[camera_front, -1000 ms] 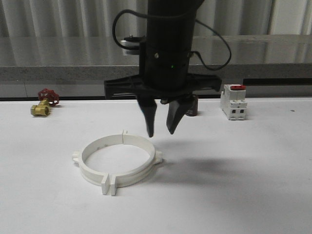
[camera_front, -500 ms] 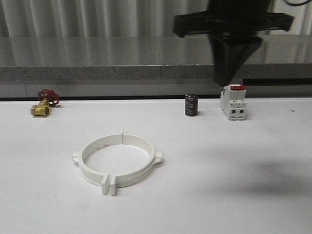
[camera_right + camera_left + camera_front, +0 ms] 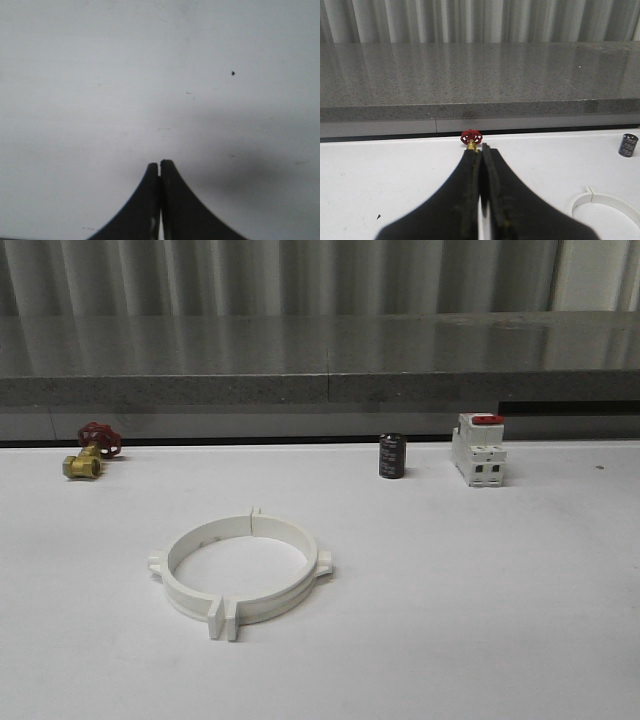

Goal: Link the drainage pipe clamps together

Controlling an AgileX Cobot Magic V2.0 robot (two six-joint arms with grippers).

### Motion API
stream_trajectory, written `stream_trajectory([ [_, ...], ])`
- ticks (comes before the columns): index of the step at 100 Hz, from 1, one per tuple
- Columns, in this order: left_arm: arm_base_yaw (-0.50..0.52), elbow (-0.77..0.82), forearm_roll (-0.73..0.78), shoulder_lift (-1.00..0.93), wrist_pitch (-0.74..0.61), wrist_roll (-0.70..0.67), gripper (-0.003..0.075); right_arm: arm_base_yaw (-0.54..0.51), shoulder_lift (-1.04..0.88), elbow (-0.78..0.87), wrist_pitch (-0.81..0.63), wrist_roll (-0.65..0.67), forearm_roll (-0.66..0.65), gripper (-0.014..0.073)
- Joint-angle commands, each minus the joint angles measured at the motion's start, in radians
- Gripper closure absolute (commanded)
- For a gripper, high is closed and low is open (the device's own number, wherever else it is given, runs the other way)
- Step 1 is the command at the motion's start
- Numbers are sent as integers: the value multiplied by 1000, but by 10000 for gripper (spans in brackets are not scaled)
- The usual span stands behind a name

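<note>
Drainage pipe clamps [image 3: 243,572] sit joined as ring on table [image 3: 480,590], left of centre. Left gripper [image 3: 481,155] jaws pressed together, ring edge just to its right; nearer arm. Right gripper [image 3: 160,167] jaws closed over bare table.

Right arm: a second ago it hung low over the table [image 3: 520,620], its open fingers poised just above and beside the far rim of the drainage pipe clamps [image 3: 240,570]; half a second ago raised and shifted to the right, above the breaker [image 3: 478,450]; now gone from the front view.

Black cylinder [image 3: 392,456]: earlier hidden behind those fingers; now in plain sight.

Shadow on the table: earlier beside the ring, then further right; now gone in the front view.

Right gripper [image 3: 160,167]: fingertips now pressed together, over bare table.
</note>
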Motion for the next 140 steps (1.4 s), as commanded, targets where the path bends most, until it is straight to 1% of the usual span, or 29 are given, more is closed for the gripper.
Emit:
stream_trajectory([
  [1,1,-25,-15,11,-83,-2,741,-45,-77,7,-44,-10,-8,659],
  [23,1,-25,-15,11,-83,-2,741,-126,-185,103,-68,-7,-8,659],
  [38,1,-25,-15,11,-83,-2,741,-134,-284,168,-118,-7,-17,659],
  [46,1,-25,-15,11,-83,-2,741,-134,-335,204,-150,-2,-43,659],
  [57,1,-25,-15,11,-83,-2,741,-134,-406,244,-162,9,-72,659],
  [71,1,-25,-15,11,-83,-2,741,-134,-480,287,-187,9,-76,659],
  [106,1,-25,-15,11,-83,-2,741,-134,-680,424,-399,12,-71,659],
  [140,1,-25,-15,11,-83,-2,741,-134,-926,635,-642,12,-69,659],
])
